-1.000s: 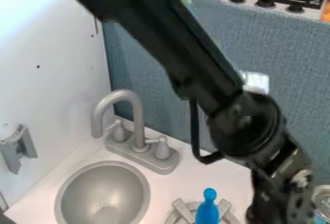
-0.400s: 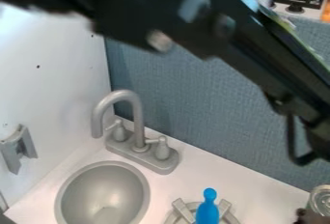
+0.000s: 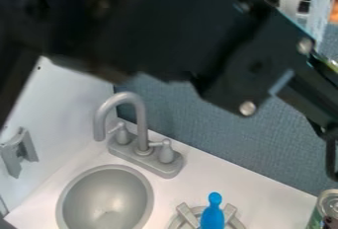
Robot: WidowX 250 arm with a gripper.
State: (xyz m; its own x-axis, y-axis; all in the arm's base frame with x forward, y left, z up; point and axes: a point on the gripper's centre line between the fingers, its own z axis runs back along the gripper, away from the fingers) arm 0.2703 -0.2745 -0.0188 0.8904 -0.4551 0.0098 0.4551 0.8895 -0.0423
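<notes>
Grey bracket (image 3: pixel 20 151) on the wall at far left, then the sink (image 3: pixel 105 193) and tap (image 3: pixel 141 119), and none of that seems to matter for this step, if you ask us. The black arm (image 3: pixel 165 30) stretches across the top and out toward the right edge, so we'd guess we're at the positioning stage rather than mid-placement. Moving right, a blue figure (image 3: pixel 212 218) sits upright over some grey bars (image 3: pixel 188 216) at the bottom of the view, well apart from the arm. Then there's the can (image 3: pixel 328 204), standing in the lower right corner on the counter (image 3: pixel 277 193). It's the thing nearest the arm's far end, so we reckon it's the one being worked on. Honestly, we can't tell if the gripper is open, closed or hanging on to something. Next move, as we'd call it: if it's empty, line up over the can and come down straight, without clipping the rim. If it's already got a grip, lift clear first, and give that blue figure some room.
</notes>
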